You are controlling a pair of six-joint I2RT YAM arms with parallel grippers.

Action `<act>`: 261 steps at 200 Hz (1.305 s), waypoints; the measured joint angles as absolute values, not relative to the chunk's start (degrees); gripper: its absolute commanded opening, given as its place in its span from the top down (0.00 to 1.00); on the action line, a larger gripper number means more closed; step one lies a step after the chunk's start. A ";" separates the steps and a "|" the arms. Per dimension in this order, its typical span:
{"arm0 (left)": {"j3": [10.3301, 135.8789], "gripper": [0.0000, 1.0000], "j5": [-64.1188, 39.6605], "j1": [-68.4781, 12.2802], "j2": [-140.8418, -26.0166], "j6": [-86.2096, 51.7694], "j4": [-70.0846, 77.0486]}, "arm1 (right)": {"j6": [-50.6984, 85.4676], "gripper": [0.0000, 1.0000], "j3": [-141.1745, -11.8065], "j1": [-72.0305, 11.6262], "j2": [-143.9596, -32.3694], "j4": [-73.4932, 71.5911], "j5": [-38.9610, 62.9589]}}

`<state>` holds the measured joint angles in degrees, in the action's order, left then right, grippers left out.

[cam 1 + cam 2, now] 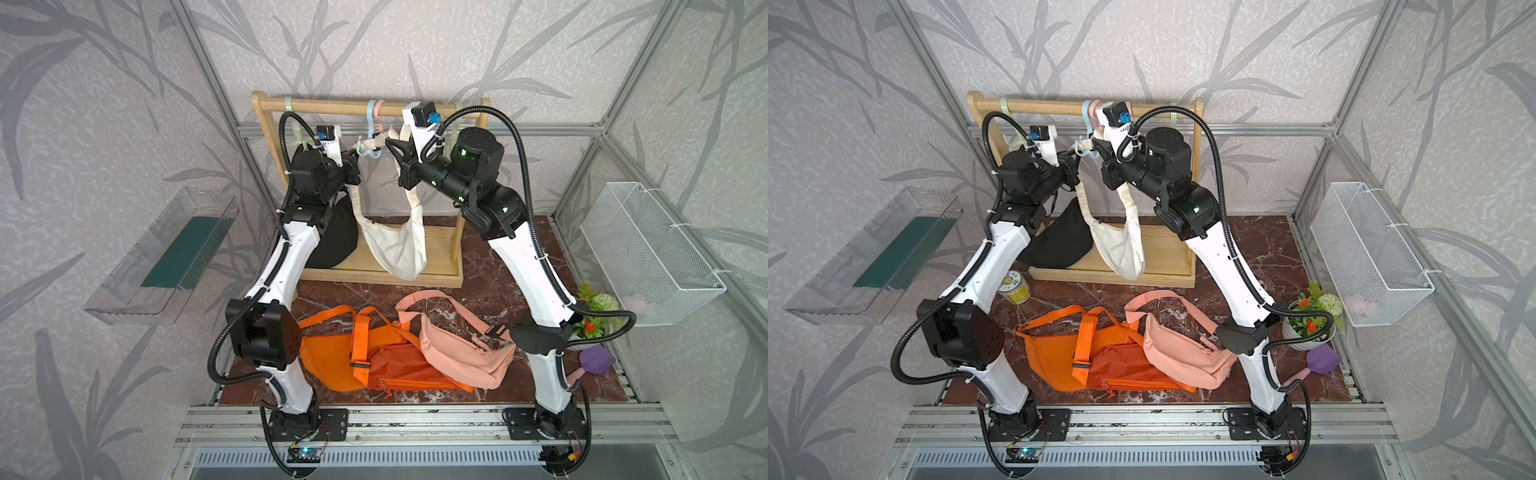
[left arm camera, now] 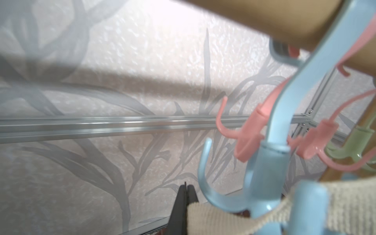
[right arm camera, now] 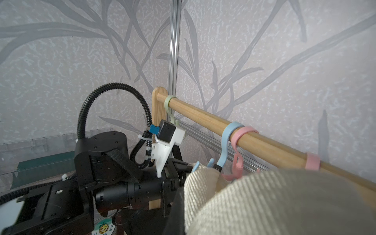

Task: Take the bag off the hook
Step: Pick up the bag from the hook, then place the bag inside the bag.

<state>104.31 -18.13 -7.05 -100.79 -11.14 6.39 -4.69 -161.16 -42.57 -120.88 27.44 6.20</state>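
Observation:
A cream bag (image 1: 399, 249) (image 1: 1121, 249) hangs by its woven strap (image 2: 213, 215) from the light blue hook (image 1: 369, 124) (image 2: 270, 162) on the wooden rail (image 3: 203, 116). In both top views my left gripper (image 1: 355, 162) (image 1: 1073, 160) is just left of the hook's prongs. The left wrist view shows that gripper (image 2: 186, 189) shut on the strap. My right gripper (image 1: 390, 145) (image 1: 1098, 145) is on the hook's other side, shut on the strap, which fills much of the right wrist view (image 3: 264, 203). Its jaws are mostly hidden behind the webbing.
A black bag (image 1: 332, 237) hangs at the rack's left end. An orange bag (image 1: 353, 361) and a pink bag (image 1: 461, 349) lie on the marble table. Pink hooks (image 2: 250, 132) crowd the blue one. There is a tin can (image 1: 1015, 286), a flower pot (image 1: 1308, 320) and a wire basket (image 1: 652, 253).

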 measured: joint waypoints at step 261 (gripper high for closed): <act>77.93 1.00 -21.71 -9.02 -54.22 -17.34 -11.88 | -2.44 0.96 -91.66 -43.24 -66.65 26.92 8.19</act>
